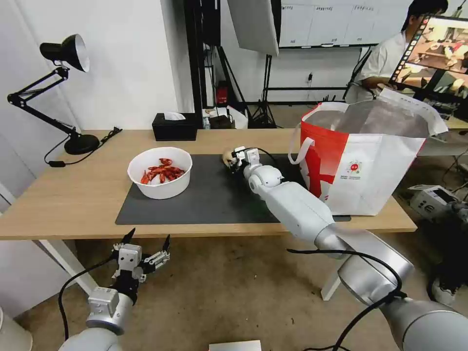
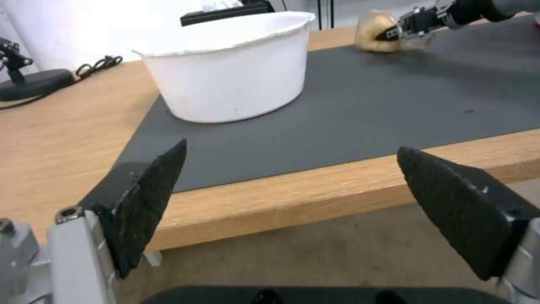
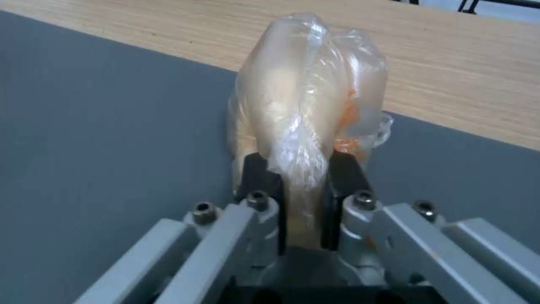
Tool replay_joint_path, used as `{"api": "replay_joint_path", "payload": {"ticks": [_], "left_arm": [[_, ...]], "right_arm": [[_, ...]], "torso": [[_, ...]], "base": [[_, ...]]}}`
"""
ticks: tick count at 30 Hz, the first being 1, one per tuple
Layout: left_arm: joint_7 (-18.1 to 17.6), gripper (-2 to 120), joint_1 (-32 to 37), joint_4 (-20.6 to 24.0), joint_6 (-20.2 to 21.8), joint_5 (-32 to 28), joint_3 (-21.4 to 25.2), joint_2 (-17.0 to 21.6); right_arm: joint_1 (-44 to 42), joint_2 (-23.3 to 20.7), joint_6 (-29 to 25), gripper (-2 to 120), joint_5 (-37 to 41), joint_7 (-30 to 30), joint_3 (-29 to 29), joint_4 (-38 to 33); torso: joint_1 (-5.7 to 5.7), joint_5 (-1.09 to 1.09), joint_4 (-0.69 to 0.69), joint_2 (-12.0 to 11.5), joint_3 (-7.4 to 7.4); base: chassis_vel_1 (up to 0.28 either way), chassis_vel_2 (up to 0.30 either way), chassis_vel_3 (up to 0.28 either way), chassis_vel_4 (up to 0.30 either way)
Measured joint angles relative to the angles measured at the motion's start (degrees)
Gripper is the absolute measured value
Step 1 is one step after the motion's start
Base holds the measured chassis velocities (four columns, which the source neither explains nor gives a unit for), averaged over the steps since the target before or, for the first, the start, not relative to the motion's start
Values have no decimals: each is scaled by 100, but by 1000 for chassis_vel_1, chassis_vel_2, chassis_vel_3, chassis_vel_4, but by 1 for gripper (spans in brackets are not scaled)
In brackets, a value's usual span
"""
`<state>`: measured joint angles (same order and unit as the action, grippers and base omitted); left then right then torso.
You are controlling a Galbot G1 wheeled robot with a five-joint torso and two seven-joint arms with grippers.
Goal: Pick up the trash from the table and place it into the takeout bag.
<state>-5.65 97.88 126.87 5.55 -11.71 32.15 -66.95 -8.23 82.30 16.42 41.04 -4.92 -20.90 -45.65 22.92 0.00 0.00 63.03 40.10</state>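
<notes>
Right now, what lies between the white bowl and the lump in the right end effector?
Bare grey mat separates bowl from lump pinched by the right end effector, per head view.

White bowl [image 1: 160, 173] of red shells [image 1: 162, 171], dark grey mat [image 1: 204, 200] on light-wood table [image 1: 73, 195], beige translucent lump [image 3: 306, 114] with orange streaks, red-and-white bag [image 1: 363, 165] lined silver, black tissue box [image 1: 174, 127], black textured pads [image 2: 149, 198].
</notes>
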Motion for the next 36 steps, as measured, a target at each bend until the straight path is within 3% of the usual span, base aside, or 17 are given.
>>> {"api": "replay_joint_path", "payload": {"ticks": [7,10,11,13,14,16,17,19,21,23,25,30,36], "left_arm": [[0,100,-13,1,-5,0,-26,16],[-3,100,-12,16,-6,-2,-29,18],[-3,100,-12,16,-6,-2,-29,18],[-5,100,11,36,-8,-3,-26,24],[-5,100,11,36,-8,-3,-26,24],[-7,100,27,58,-9,-4,-25,29],[-7,100,27,58,-9,-4,-25,29],[-14,100,34,70,-9,-4,-33,35],[-16,100,37,80,-9,-4,-39,35],[-16,100,37,80,-9,-4,-39,35],[-19,100,47,88,-9,-3,-54,29],[-24,100,63,89,-9,1,-78,11],[-32,100,127,172,-11,15,-104,-39]], "right_arm": [[-166,-374,8,3,52,-250,-5,-789],[-425,-885,-48,3,-56,-562,-69,-1758],[-425,-885,-48,3,-56,-562,-69,-1758],[-728,-1333,-194,3,-264,-878,-52,-2610],[-728,-1333,-194,3,-264,-878,-52,-2610],[-1064,-1746,-349,3,-365,-1106,89,-3483],[-1064,-1746,-349,3,-365,-1106,89,-3483],[-1447,-2220,-681,3,-504,-1192,309,-4315],[-1632,-2439,-861,3,-568,-1219,435,-4666],[-1632,-2439,-861,3,-568,-1219,435,-4666],[-2009,-2749,-1068,3,-654,-1284,690,-5272],[-2558,-3057,-1305,2,-801,-1357,1007,-5885],[-3714,-3594,-1817,2,-1411,-1070,1906,-6489]], "torso": [[1,0,1,0,0],[0,1,-1,0,0],[0,1,-1,0,0],[0,1,-2,0,0],[0,1,-2,0,0],[0,2,0,0,0],[0,2,0,0,0],[0,2,-1,0,0],[0,2,-1,0,0],[0,2,-1,0,0],[0,2,-2,0,0],[0,1,-1,0,-1],[-1,1,-1,0,0]], "base": [[0,0,0,0],[0,0,0,0],[0,0,0,0],[0,0,0,0],[0,0,0,0],[0,0,0,0],[0,0,0,0],[0,0,0,0],[0,0,0,0],[0,0,0,0],[0,0,0,0],[0,0,0,0],[0,0,0,0]]}}
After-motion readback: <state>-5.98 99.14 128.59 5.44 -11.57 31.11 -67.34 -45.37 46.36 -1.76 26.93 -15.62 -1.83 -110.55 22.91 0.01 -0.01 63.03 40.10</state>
